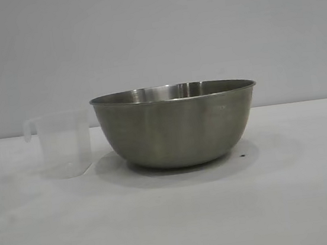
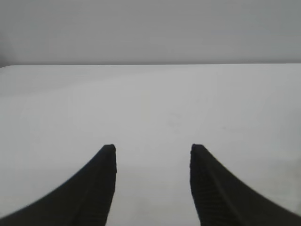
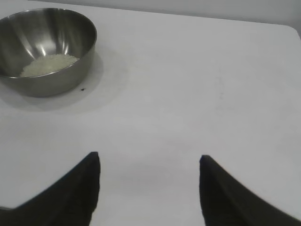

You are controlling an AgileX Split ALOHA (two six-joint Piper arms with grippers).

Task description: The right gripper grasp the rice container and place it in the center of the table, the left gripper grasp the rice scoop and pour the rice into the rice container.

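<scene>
The steel rice container [image 1: 177, 125] stands in the middle of the white table [image 1: 175, 216]. White rice [image 3: 48, 64] lies in the bottom of this rice container [image 3: 44, 49] in the right wrist view. The translucent rice scoop [image 1: 62, 144] stands upright just left of the bowl, its handle pointing left. Neither arm shows in the exterior view. My left gripper [image 2: 153, 150] is open over bare table, with nothing between its fingers. My right gripper [image 3: 149, 159] is open too, well away from the bowl and holding nothing.
A tiny dark speck [image 1: 243, 155] lies on the table just right of the bowl. A plain grey wall [image 1: 153, 34] stands behind the table. In the right wrist view the table's rounded corner [image 3: 292, 29] shows far off.
</scene>
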